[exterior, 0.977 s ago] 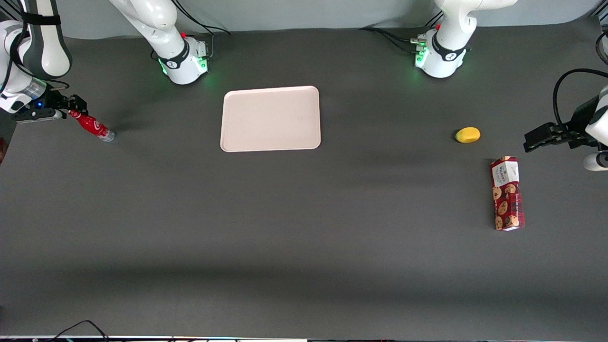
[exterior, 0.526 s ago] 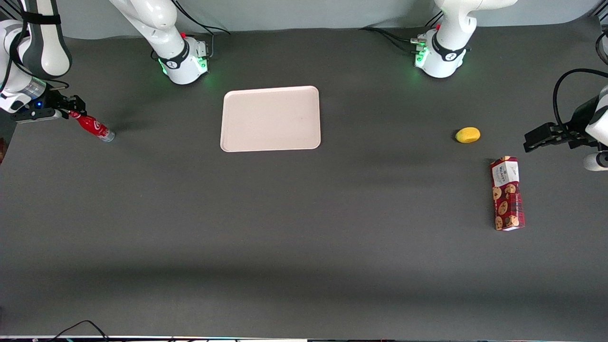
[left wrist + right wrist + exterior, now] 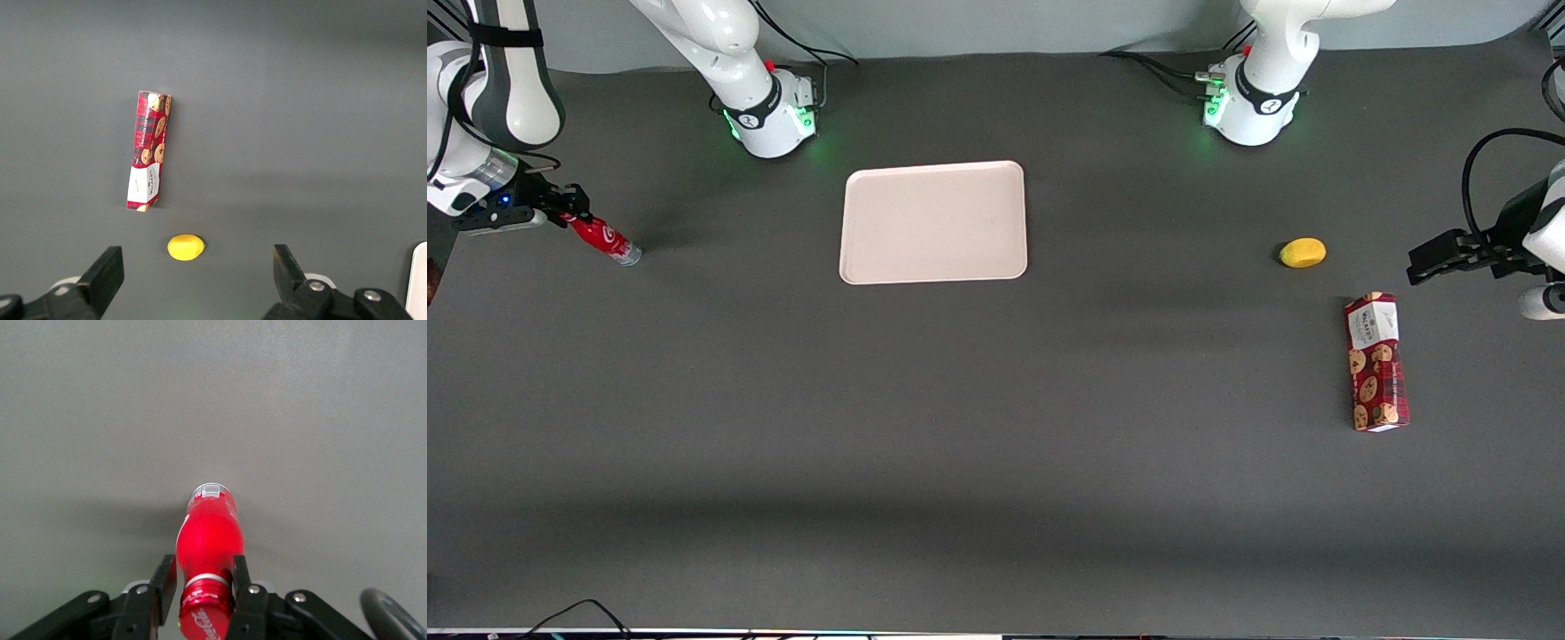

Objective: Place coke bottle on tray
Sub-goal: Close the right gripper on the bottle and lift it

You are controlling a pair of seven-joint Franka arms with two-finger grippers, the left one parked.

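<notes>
The coke bottle point(image 3: 602, 237) stands on the surface point(image 3: 996, 427) at the working arm's end, well apart from the tray point(image 3: 934, 222), its neck between the fingers of the tool point(image 3: 199, 587), which look closed on it. A good lift would rise straight, then carry toward the tray's middle.

- A slim red plastic coke bottle point(image 3: 601, 238) with white logo script and a silvery base stands on the dark grey tabletop point(image 3: 996, 444) at the working arm's end, its neck gripped between the closed fingers of the black two-finger tool point(image 3: 200, 587).
- A flat pale pinkish-beige rectangular tray point(image 3: 934, 222), round-cornered and low-rimmed, lies bare, well apart from the bottle.
</notes>
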